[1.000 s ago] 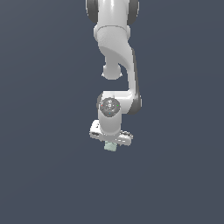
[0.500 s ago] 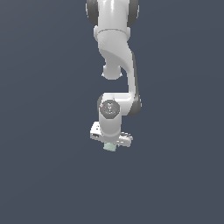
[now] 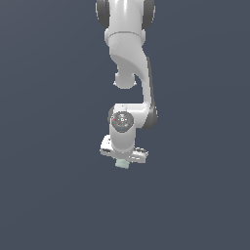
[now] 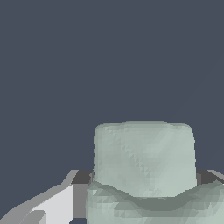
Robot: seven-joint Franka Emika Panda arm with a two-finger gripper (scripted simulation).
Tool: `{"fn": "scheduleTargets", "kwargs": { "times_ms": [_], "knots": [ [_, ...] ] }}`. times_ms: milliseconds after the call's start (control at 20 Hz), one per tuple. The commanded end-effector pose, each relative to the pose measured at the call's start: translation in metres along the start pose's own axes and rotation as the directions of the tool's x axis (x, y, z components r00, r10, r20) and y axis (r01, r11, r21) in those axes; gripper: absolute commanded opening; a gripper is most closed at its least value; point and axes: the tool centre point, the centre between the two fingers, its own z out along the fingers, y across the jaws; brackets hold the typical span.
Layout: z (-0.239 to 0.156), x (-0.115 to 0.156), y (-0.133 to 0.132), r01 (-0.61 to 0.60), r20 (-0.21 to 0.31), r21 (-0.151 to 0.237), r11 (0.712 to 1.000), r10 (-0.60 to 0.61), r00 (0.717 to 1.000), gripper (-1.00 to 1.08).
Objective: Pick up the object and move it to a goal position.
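Beneath the white arm (image 3: 128, 63), the claw (image 3: 122, 161) clamped around the mint-green object (image 4: 144, 162).

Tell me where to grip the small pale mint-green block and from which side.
Grip the small pale mint-green block across two opposite flat faces, coming straight down from above. Its roughly cube shape offers parallel sides, and the white pincer already sits directly over it, with the block low in the wrist view.

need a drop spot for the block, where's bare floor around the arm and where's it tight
The dark surface is bare on the exterior view's left and right of the arm, and below the gripper. The only crowded spot is at the gripper itself, where the mint block sits between the fingers; the wrist view shows bare surface beyond the block.
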Motion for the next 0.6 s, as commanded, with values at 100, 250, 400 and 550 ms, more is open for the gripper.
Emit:
{"fn": "scheduleTargets", "kwargs": {
  "times_ms": [100, 250, 400, 550],
  "knots": [
    [-0.010, -0.001, 0.005, 0.000, -0.001, 0.000, 1.000, 0.000, 1.000, -1.00],
    [-0.023, -0.003, 0.012, 0.000, -0.001, 0.000, 1.000, 0.000, 1.000, -1.00],
    [-0.040, -0.005, 0.021, 0.000, -0.001, 0.000, 1.000, 0.000, 1.000, -1.00],
    [-0.063, -0.008, 0.033, -0.001, -0.001, 0.001, 1.000, 0.001, 1.000, -1.00]
  ]
}}
